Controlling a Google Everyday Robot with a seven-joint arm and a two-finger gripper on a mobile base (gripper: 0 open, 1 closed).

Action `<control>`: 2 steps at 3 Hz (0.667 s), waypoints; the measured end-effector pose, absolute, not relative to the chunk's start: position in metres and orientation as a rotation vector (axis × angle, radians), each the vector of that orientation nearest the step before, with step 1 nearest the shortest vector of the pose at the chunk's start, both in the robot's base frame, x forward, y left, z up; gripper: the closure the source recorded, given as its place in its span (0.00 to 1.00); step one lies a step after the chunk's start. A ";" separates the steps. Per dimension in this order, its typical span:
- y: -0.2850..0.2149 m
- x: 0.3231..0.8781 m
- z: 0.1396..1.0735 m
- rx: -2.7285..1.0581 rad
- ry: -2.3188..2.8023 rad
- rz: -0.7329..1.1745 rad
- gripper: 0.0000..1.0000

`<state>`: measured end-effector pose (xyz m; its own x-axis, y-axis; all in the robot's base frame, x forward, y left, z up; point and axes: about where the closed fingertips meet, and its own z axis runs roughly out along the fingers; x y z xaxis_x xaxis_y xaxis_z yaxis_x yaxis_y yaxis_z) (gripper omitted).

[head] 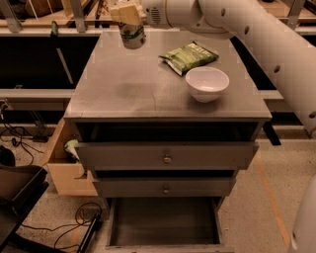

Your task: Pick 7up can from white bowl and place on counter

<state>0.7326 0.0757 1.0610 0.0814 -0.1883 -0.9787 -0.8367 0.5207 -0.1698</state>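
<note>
The 7up can [132, 34] hangs upright in my gripper [127, 15] over the far left part of the grey counter [133, 89]. The gripper is shut on the can's top, and the can's base is well above the counter surface, not touching it. The white bowl [207, 83] stands empty on the right side of the counter, well apart from the can. My white arm [256, 34] reaches in from the upper right.
A flat green snack bag [188, 57] lies behind the bowl. The cabinet's drawers [167, 155] are slightly open, and the bottom drawer [163, 222] is pulled out. A wooden box [64, 168] stands at the left on the floor, with cables beside it.
</note>
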 end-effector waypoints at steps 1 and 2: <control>0.097 0.736 1.037 -0.929 1.435 0.687 1.00; 0.135 0.737 1.004 -0.912 1.432 0.782 1.00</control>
<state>0.7369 0.1345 1.0044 0.0137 -0.0840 -0.9964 -0.8835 0.4657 -0.0514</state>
